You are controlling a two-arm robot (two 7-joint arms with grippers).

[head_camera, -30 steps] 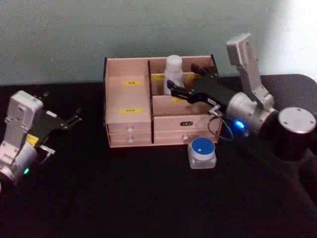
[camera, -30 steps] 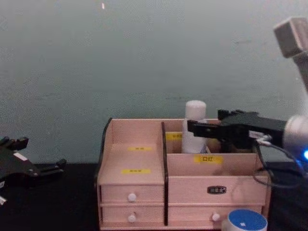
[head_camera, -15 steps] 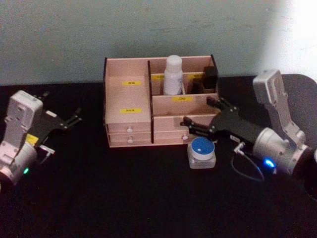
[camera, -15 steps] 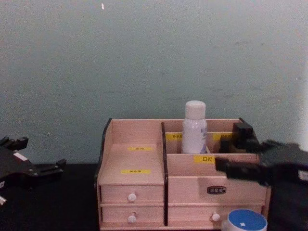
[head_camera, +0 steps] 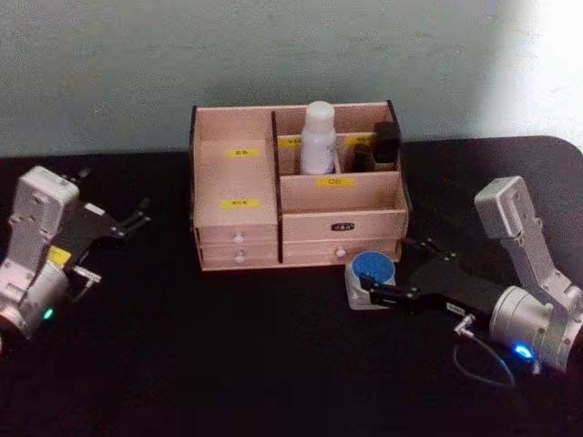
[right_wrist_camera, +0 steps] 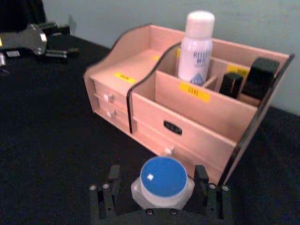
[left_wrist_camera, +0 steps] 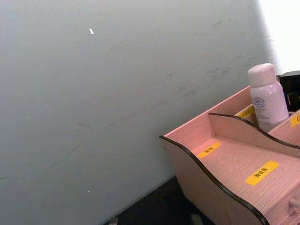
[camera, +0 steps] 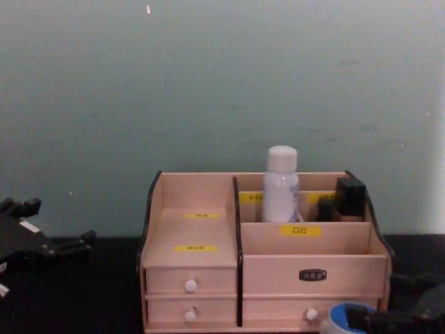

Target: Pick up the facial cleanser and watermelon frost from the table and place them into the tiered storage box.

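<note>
- Blue-lidded jar (head_camera: 372, 271) stands on the black table (head_camera: 228, 355), just before the wooden box (head_camera: 237, 228).
- Right gripper (head_camera: 387, 270) straddles the jar, fingers spread, not clamped.
- White bottle (head_camera: 318, 137) stands upright in a rear compartment, beside black items (head_camera: 386, 144).
- Left gripper (head_camera: 127, 221) is idle at the table's left, fingers apart.

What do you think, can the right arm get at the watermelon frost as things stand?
Probably yes: the right hand is open with a finger on either side of the watermelon frost, and nothing stands between them.

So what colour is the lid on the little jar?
The lid is bright blue. The right wrist view shows it best, from just above.
</note>
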